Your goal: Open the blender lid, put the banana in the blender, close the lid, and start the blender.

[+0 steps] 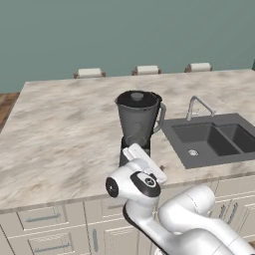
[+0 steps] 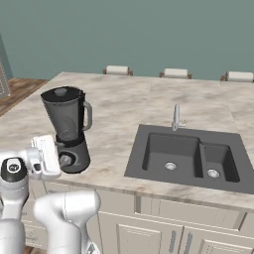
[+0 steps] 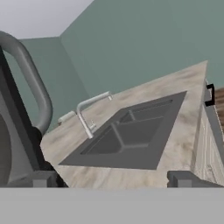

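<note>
Blender (image 1: 137,127): stood upright on the marble counter (image 1: 64,129), just left of the sink, its handle turned toward the basin.
Blender lid (image 1: 138,96): seated flat on the jar's top.
Gripper (image 3: 111,178): held beside the blender's base, jaws spread wide, nothing between them; contact with the base cannot be judged.
Sink (image 2: 187,158): dark double basin set into the counter.
Faucet (image 2: 176,118): placed behind the basin.
</note>
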